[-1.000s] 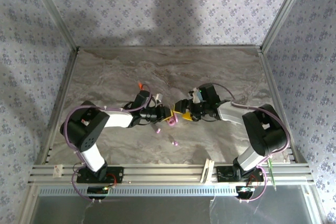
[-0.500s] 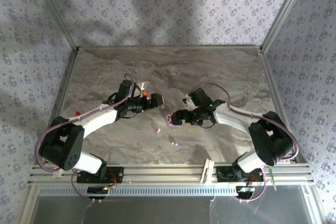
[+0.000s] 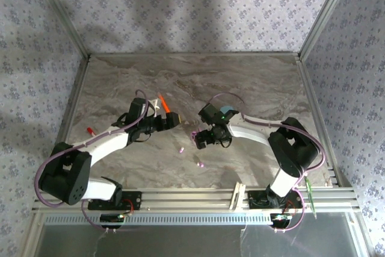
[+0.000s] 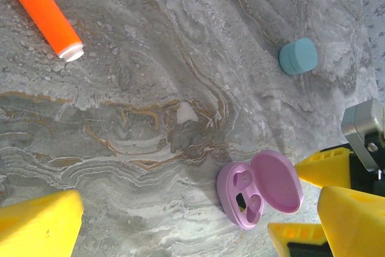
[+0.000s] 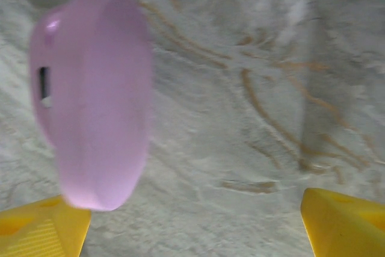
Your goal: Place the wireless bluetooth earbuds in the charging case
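The pink charging case [image 4: 258, 188] lies on the marble with its lid swung open. It appears from behind, blurred, in the right wrist view [image 5: 90, 100], and small in the top view [image 3: 194, 137]. My right gripper [image 3: 203, 139] [image 5: 192, 227] is open right beside it, with the case near its left fingertip [image 5: 42, 227]. My left gripper [image 3: 173, 117] [image 4: 168, 233] is open and empty, a short way left of the case. Two pink earbuds [image 3: 181, 149] [image 3: 201, 164] lie loose on the table nearer the arm bases. The cyan earbuds are out of view.
A closed cyan case [image 4: 298, 56] sits beyond the pink one. An orange pen-like stick [image 4: 45, 10] [image 3: 162, 100] lies behind the left gripper. A small red object [image 3: 90, 130] rests near the left edge. Metal frame rails border the table.
Both grippers met over the pink case a second ago. The left gripper has since pulled back to the left. The right gripper has come down and stays at the case.
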Robot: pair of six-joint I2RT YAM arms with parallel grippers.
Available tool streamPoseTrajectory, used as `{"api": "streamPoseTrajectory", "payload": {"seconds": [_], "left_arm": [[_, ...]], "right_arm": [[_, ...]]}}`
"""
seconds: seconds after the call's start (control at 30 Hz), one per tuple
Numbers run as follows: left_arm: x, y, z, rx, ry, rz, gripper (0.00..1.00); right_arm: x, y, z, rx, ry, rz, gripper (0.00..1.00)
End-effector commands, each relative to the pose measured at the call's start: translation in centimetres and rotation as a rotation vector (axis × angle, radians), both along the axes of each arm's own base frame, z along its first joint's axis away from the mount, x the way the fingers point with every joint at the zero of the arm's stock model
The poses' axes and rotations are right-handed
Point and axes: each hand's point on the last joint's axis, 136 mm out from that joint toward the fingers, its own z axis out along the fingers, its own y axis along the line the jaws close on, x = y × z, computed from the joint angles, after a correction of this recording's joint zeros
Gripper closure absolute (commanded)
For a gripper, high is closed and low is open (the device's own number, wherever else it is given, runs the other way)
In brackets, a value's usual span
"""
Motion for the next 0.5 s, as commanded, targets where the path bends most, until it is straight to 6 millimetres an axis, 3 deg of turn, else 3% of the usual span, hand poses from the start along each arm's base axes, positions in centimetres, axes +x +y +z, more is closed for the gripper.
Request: {"api": "streamPoseTrajectory", "payload": {"seconds": [0.0, 0.47], "left_arm": [[0.5, -0.3, 0.9, -0.028, -0.043, -0.009, 0.00], [0.1, -0.8, 1.3, -0.050, -0.047, -0.020, 0.00]], "right_arm": [[0.5, -2.0, 0.2, -0.136, -0.020, -0.007, 0.09], [3.0, -2.6, 0.8, -0.156, -0.057, -0.057, 0.10]]}}
